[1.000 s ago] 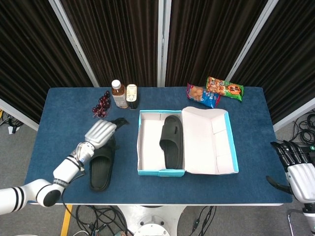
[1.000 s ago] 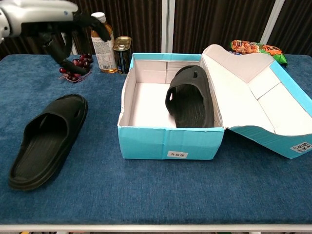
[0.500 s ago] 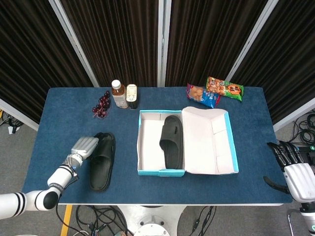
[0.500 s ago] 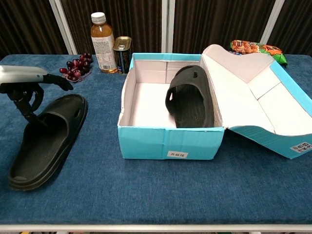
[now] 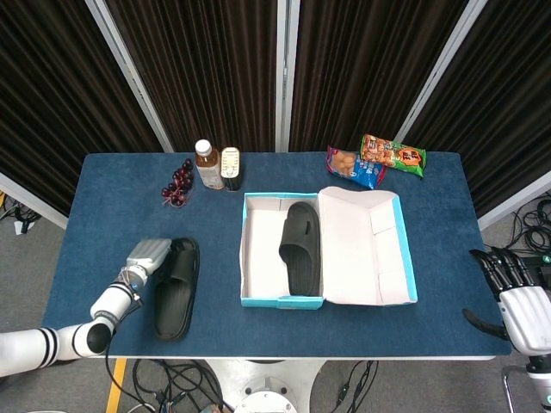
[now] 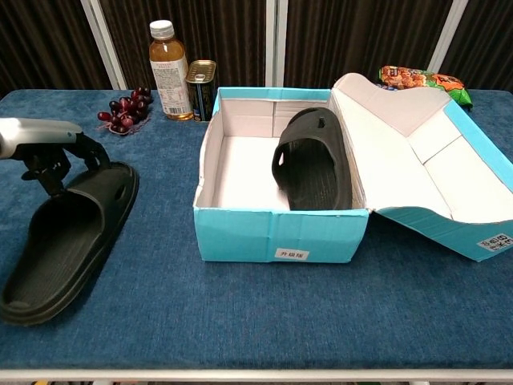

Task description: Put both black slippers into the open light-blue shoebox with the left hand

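One black slipper [image 5: 175, 291] [image 6: 68, 241] lies on the blue table, left of the open light-blue shoebox [image 5: 258, 258] [image 6: 280, 237]. My left hand [image 5: 148, 255] [image 6: 48, 148] is at the slipper's far end and grips its strap, with the thumb tucked into the opening and the fingers over the outer edge. I cannot tell whether the slipper is off the cloth. The second black slipper [image 5: 301, 245] [image 6: 313, 160] rests inside the box, leaning on its right wall. My right hand [image 5: 516, 297] hangs off the table's right edge, holding nothing, fingers apart.
The box's lid [image 5: 370, 249] [image 6: 417, 152] lies folded open to the right. A tea bottle [image 5: 206, 163] [image 6: 166, 70], a small can [image 5: 230, 167] [image 6: 201, 88] and grapes [image 5: 177, 183] [image 6: 122, 112] stand at the back left. Snack bags [image 5: 379, 159] [image 6: 417, 79] lie at the back right.
My left hand came down from above the table onto the slipper's strap and closed on it. The slipper has shifted slightly left and toward the front edge. The right hand stayed put.
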